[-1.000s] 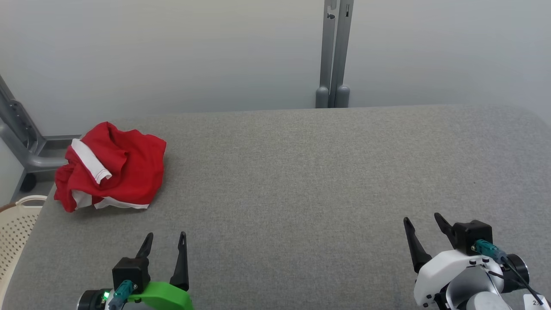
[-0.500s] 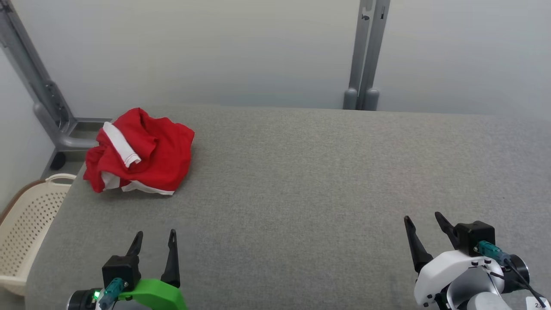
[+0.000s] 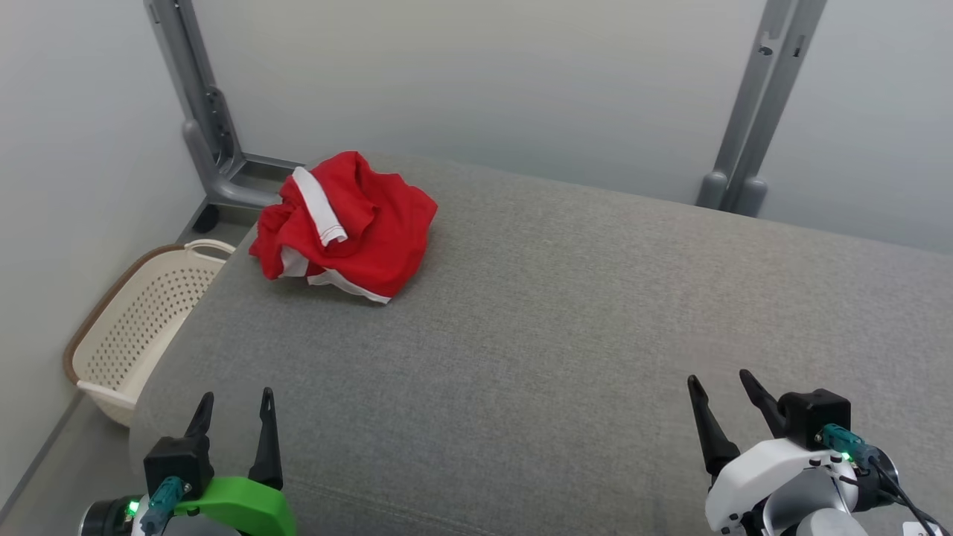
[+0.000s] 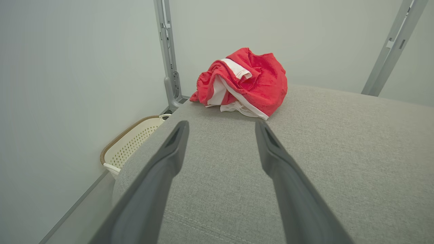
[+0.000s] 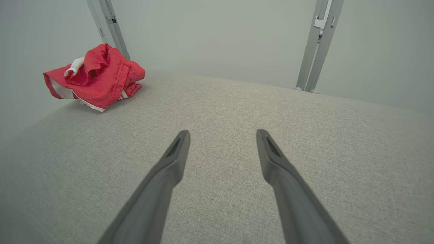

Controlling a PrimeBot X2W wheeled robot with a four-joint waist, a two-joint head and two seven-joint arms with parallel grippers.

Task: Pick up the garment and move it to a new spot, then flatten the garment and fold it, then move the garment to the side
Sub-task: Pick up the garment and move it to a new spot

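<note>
Head view shows you the red garment [image 3: 350, 223], with white trim, lying crumpled in the upper left of the frame, close to the edge of the grey padded surface [image 3: 558, 313]. Your left gripper [image 3: 237, 394] is at the lower left, with its two dark fingers spread apart and nothing between them. Your right gripper [image 3: 719, 377] is at the lower right, also spread and empty. Both are well apart from the garment. A cream perforated basket [image 3: 141, 327] stands at the left edge, beside the surface and lower than it. In the left wrist view the garment lies beyond the fingertips, at upper centre. In the right wrist view it is at the upper left.
</note>
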